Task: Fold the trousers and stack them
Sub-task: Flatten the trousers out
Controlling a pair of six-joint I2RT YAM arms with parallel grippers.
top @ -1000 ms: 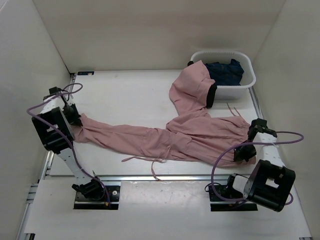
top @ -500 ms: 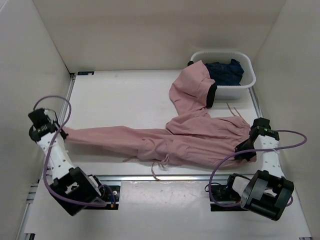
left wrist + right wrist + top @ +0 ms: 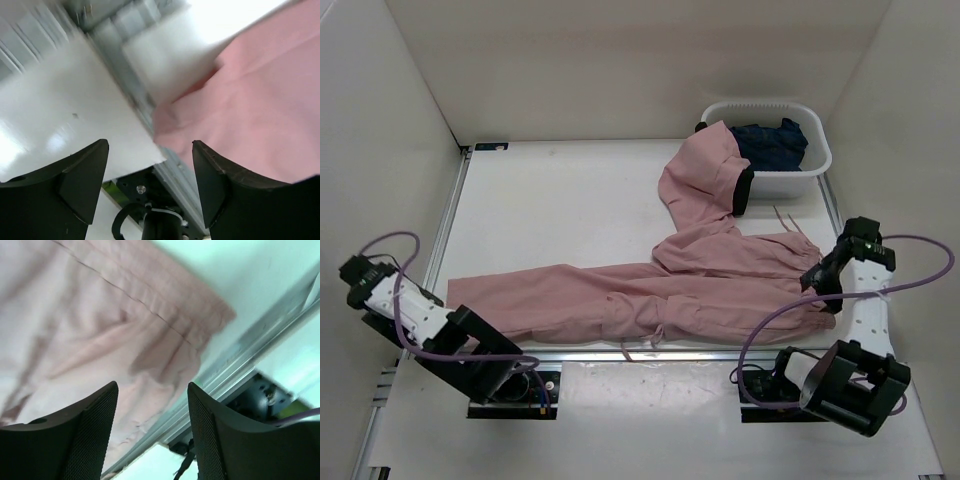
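Note:
The dusty-pink trousers [image 3: 700, 285] lie spread along the near part of the table. One leg reaches left to its hem [image 3: 460, 292]; the other runs up onto the basket rim [image 3: 705, 170]. My left gripper [image 3: 360, 275] hangs past the table's left edge, clear of the hem. In the left wrist view it [image 3: 150, 170] is open and empty, with pink cloth [image 3: 260, 100] beyond it. My right gripper [image 3: 820, 280] hovers over the waistband end [image 3: 810, 300]. In the right wrist view it [image 3: 152, 410] is open, with the gathered waistband [image 3: 165, 315] below and nothing held.
A white basket [image 3: 815, 165] stands at the back right, holding a dark navy garment [image 3: 775, 140]. A black garment [image 3: 744, 188] hangs at its front under the pink leg. A metal rail [image 3: 620, 355] runs along the table's near edge. White walls close in on three sides.
The left gripper dragged the trousers' hem toward the near edge while the right held the waistband end, then both opened and let go. The left arm swung out past the left edge; the right gripper lifted off the waistband.

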